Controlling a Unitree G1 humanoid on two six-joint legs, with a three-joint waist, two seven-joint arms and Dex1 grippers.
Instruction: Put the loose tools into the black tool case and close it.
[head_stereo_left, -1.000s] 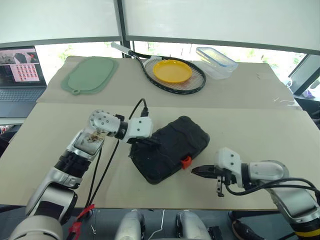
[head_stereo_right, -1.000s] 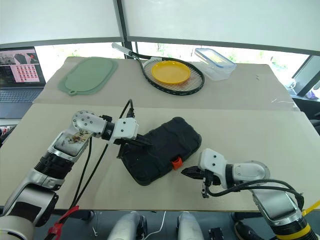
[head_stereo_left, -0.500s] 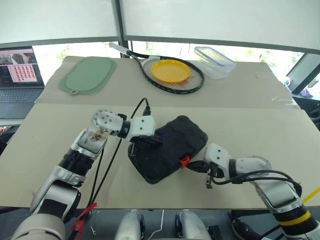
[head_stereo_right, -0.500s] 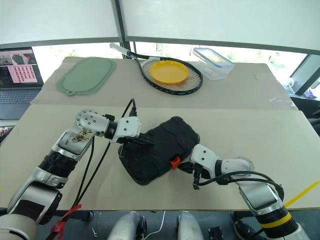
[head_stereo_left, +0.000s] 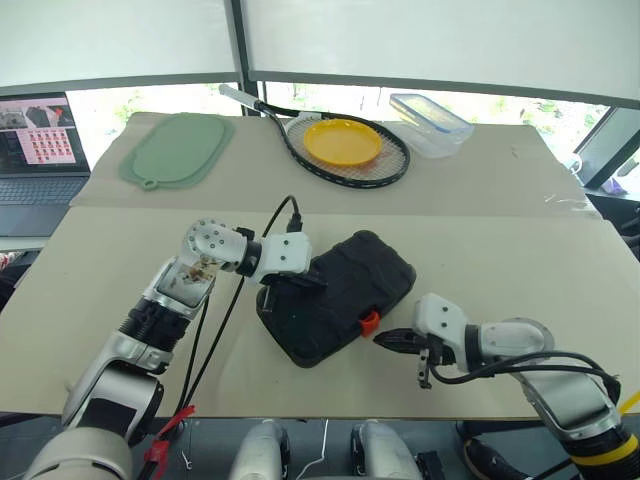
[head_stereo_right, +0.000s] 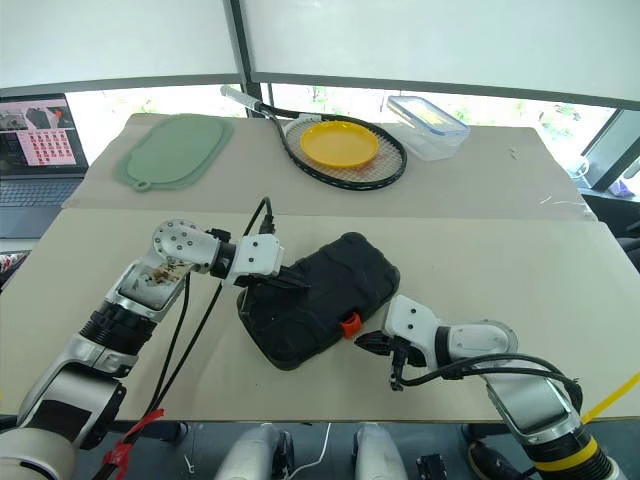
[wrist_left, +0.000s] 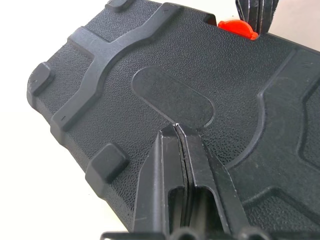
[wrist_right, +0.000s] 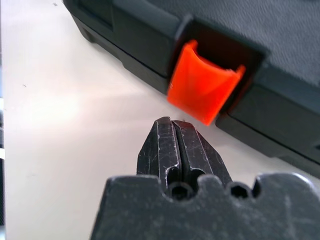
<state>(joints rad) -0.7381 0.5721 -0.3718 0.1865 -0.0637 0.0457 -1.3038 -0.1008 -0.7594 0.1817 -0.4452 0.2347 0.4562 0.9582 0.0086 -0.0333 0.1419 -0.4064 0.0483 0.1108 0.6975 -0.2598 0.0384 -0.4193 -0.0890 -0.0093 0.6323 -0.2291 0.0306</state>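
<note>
The black tool case (head_stereo_left: 345, 290) lies with its lid down in the middle of the near table, at an angle. Its orange latch (head_stereo_left: 369, 322) faces the front edge and sticks out of its recess (wrist_right: 202, 90). My left gripper (head_stereo_left: 316, 287) is shut, and its fingertips (wrist_left: 177, 129) rest on the textured lid near its middle. My right gripper (head_stereo_left: 384, 340) is shut and empty. It points at the latch from the right, and its tip (wrist_right: 171, 124) sits just short of the latch, low over the table. The loose tools are out of view.
On the far table lie a green mat (head_stereo_left: 178, 148), a racket (head_stereo_left: 340, 160) with a yellow plate (head_stereo_left: 343, 142) on its strings, and a clear food box (head_stereo_left: 432, 122). A laptop (head_stereo_left: 35, 150) stands at far left. A black cable (head_stereo_left: 235, 290) hangs beside my left arm.
The right gripper's tip stays beside the orange latch, while its forearm has shifted a little. The left gripper keeps still on the lid, and the case has not moved.
</note>
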